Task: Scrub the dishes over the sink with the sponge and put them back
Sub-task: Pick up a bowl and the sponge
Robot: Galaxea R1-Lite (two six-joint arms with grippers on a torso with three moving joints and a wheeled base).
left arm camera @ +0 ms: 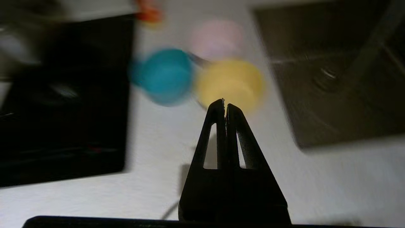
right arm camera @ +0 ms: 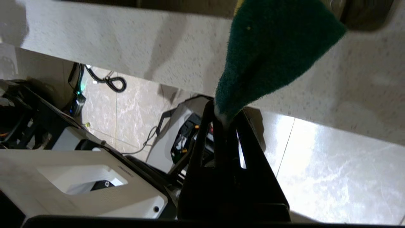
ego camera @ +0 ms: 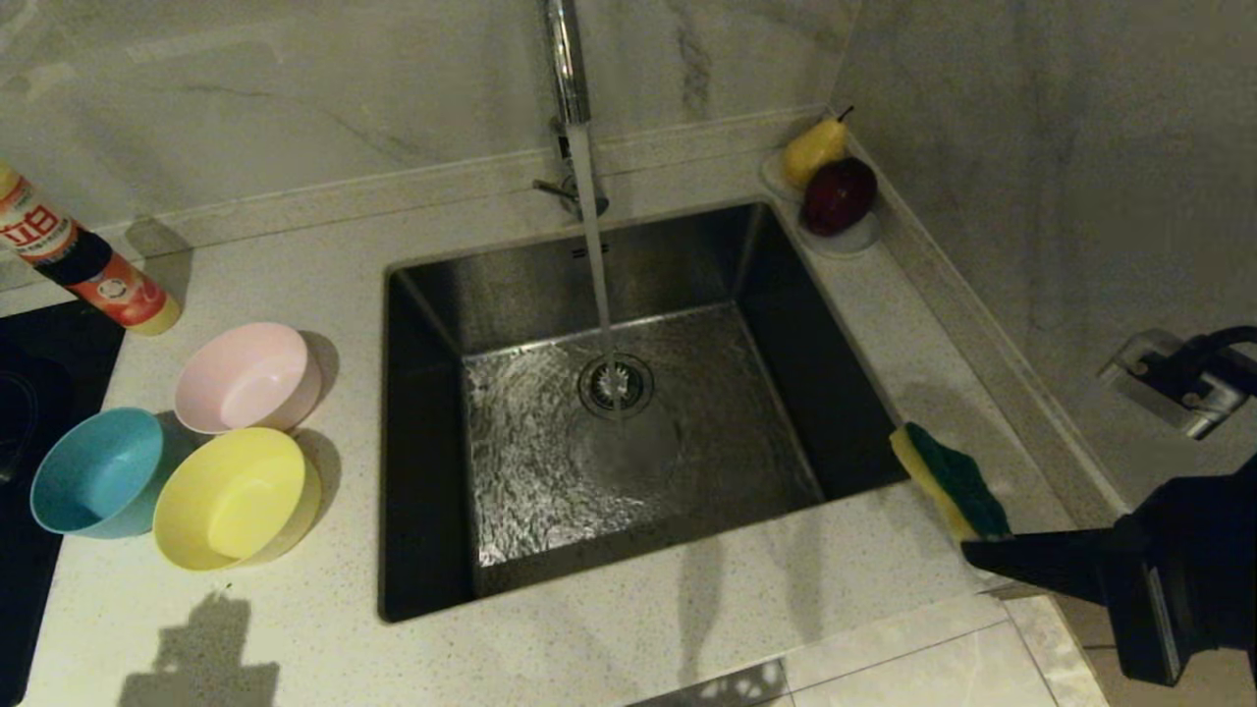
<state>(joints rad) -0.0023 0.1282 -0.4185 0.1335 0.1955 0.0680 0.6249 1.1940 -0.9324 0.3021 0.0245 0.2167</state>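
Note:
Three bowls stand on the counter left of the sink [ego camera: 432, 295]: pink [ego camera: 247, 378], blue [ego camera: 98, 471] and yellow [ego camera: 234, 498]. At the sink's front right corner my right gripper [ego camera: 974, 550] is shut on the sponge [ego camera: 951, 479], whose green and yellow end sticks up over the counter edge. The right wrist view shows the green sponge [right arm camera: 269, 47] pinched at the right gripper [right arm camera: 225, 117]. My left gripper [left arm camera: 225, 103] is shut and empty, out of the head view, above the counter near the yellow bowl [left arm camera: 231, 83] and blue bowl [left arm camera: 166, 74].
Water runs from the chrome tap [ego camera: 570, 69] onto the drain strainer [ego camera: 616, 385]. A red and white bottle [ego camera: 79, 257] stands at the back left. A black hob [ego camera: 39, 383] borders the bowls. A pear [ego camera: 813, 149] and an apple [ego camera: 838, 194] sit on saucers behind the sink.

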